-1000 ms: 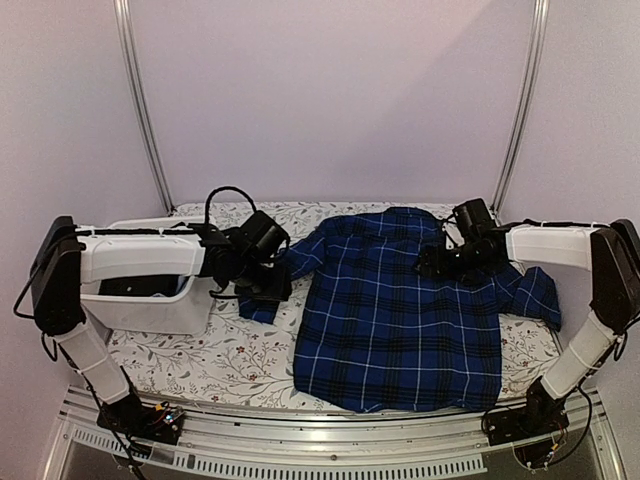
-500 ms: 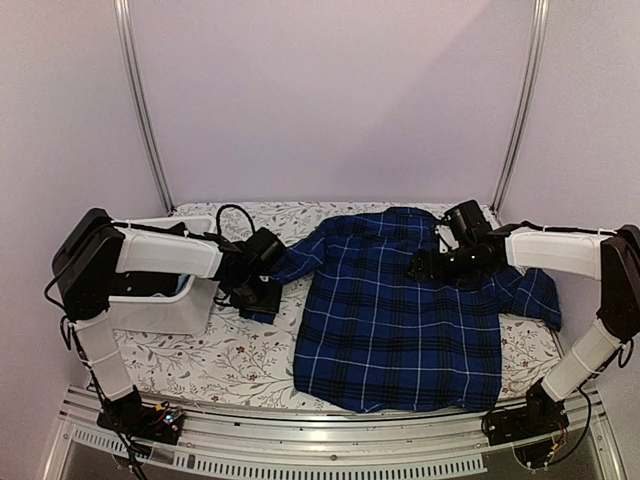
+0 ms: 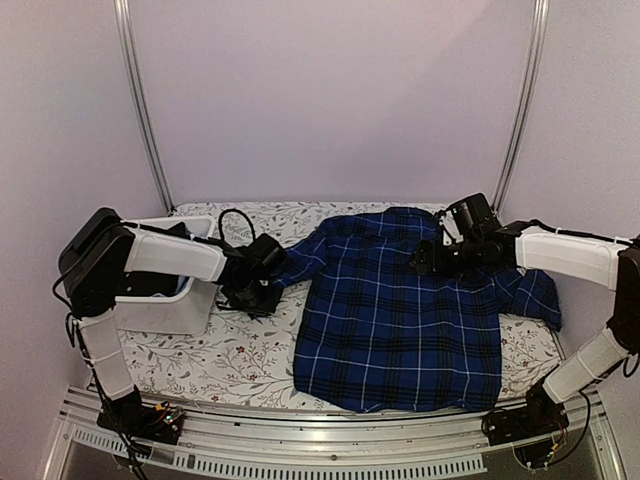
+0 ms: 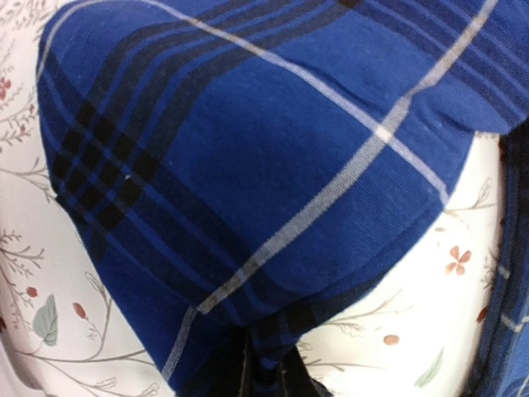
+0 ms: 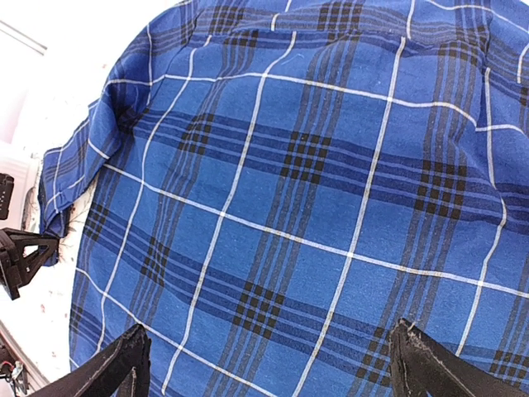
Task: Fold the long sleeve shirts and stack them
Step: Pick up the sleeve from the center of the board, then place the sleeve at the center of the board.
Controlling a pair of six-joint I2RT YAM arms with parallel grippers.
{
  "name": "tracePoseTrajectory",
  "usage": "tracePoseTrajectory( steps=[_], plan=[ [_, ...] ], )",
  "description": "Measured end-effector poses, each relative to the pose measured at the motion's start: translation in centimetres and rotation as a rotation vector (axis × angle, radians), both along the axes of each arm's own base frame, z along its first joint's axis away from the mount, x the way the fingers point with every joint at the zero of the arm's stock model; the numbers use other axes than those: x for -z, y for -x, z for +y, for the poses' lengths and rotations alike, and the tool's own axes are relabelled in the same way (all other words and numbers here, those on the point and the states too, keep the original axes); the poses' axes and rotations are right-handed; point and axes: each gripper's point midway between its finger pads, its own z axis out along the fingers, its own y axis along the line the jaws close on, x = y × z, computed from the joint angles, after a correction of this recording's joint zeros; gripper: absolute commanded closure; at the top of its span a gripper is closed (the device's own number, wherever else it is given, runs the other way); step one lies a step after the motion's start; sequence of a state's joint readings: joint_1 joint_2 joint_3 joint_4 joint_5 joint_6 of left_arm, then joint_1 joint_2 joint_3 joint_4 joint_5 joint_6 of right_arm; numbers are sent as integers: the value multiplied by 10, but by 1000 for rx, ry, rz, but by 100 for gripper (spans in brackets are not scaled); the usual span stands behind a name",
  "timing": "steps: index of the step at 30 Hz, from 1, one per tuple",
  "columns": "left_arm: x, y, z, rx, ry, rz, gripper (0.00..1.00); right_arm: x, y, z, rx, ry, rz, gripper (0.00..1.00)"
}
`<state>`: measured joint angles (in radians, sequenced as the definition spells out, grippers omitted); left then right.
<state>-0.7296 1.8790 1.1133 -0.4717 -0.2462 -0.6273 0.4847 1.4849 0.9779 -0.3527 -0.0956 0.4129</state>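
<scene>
The navy plaid shirt [image 3: 400, 320] lies spread back-up on the floral table cover [image 3: 230, 360], just right of the white bin [image 3: 160, 310]. The left gripper [image 4: 263, 379] is pinched tight on the bunched sleeve [image 4: 248, 165] nearest the bin. The right gripper [image 3: 428, 262] hangs over the shirt's far right shoulder, fingers [image 5: 124, 364] spread wide, gripping nothing.

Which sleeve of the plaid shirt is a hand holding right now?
The sleeve beside the white bin: the left hand pinches its cuff. The other sleeve lies loose on the right, untouched; the right hand is open.
</scene>
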Motion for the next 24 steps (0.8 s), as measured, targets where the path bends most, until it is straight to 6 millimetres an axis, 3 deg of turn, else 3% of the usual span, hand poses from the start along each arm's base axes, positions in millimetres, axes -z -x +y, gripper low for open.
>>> tracePoseTrajectory(
  steps=[5, 8, 18, 24],
  plan=[
    [-7, 1, 6, 5, -23, -8, 100, -9, 0, 1, 3, -8, -23, 1],
    [-24, 0, 12, 5, -30, -30, 100, -14, 0, 4, -5, -13, -33, 1],
    [-141, -25, 5, 32, 76, -245, 100, -30, -1, 18, -32, -26, -67, 1],
    [-187, -34, -22, 164, 171, -330, 100, -35, -3, 18, -24, -17, -76, 1]
  ],
)
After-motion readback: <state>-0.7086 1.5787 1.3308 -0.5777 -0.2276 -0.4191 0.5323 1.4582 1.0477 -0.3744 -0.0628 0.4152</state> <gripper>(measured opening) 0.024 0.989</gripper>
